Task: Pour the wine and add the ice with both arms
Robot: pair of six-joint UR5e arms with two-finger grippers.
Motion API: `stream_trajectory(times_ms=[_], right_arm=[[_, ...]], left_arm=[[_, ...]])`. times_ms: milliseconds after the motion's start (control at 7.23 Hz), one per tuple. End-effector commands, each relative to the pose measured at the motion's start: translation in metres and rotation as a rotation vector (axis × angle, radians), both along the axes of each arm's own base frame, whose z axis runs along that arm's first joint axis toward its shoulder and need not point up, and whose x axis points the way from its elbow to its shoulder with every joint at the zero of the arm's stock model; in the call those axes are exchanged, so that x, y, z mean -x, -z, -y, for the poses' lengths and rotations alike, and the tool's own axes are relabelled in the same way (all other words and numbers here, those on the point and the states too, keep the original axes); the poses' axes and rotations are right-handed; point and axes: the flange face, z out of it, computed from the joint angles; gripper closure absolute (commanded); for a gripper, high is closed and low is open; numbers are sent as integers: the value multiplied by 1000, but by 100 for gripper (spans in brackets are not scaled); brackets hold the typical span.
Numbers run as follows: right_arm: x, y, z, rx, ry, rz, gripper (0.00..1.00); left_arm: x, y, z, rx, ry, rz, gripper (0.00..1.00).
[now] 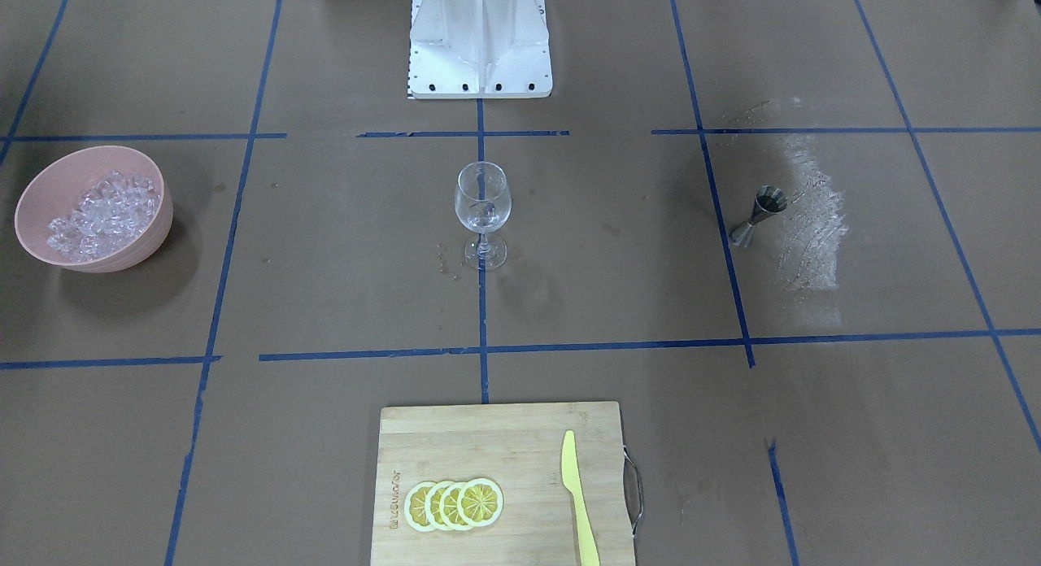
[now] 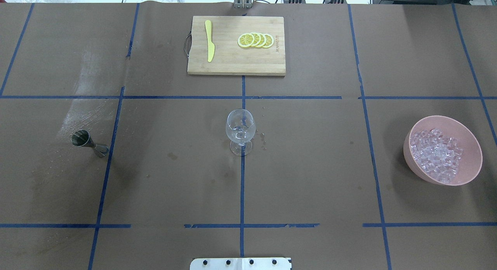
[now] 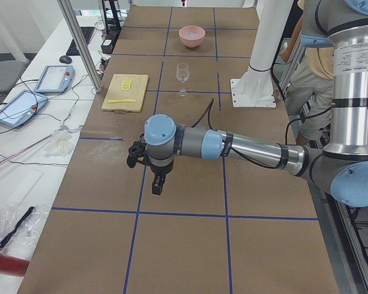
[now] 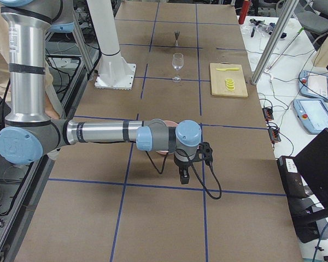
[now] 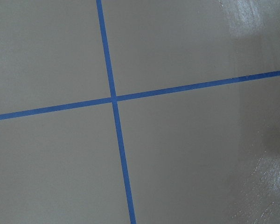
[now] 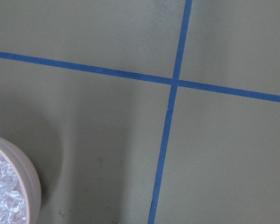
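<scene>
An empty clear wine glass (image 1: 482,212) stands upright at the table's middle; it also shows in the overhead view (image 2: 240,130). The ice (image 1: 102,212) is heaped in a pink bowl (image 2: 470,146) on my right side, and its edge shows in the right wrist view (image 6: 4,198). My left gripper (image 3: 157,187) hangs above the table near a steel jigger (image 2: 88,142). My right gripper (image 4: 184,176) hangs just past the bowl. Both grippers show only in the side views, so I cannot tell whether they are open or shut. No wine bottle is in view.
A wooden cutting board (image 1: 488,436) with lemon slices (image 1: 453,503) and a yellow knife (image 1: 579,497) lies at the far edge. The white pedestal base (image 1: 480,41) stands behind the glass. Whitish smears (image 1: 809,224) mark the table top beside the jigger. A person (image 3: 306,73) stands behind the robot.
</scene>
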Motion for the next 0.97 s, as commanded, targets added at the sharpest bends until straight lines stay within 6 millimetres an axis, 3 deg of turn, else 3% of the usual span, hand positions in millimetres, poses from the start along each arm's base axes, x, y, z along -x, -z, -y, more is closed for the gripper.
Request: stream_trajectory(times_ms=[0, 277, 554, 692, 830], right_arm=[[1, 6, 2, -12, 1, 2, 0], [7, 31, 9, -110, 14, -5, 0], [16, 44, 13, -197, 15, 15, 0], [26, 49, 16, -210, 36, 12, 0], [49, 64, 28, -261, 83, 18, 0]], left_arm=[[1, 4, 3, -23, -1, 55, 0], [1, 12, 6, -48, -4, 58, 0], [2, 51, 18, -139, 7, 91, 0], [3, 73, 34, -187, 14, 90, 0], [3, 93, 44, -244, 19, 87, 0]])
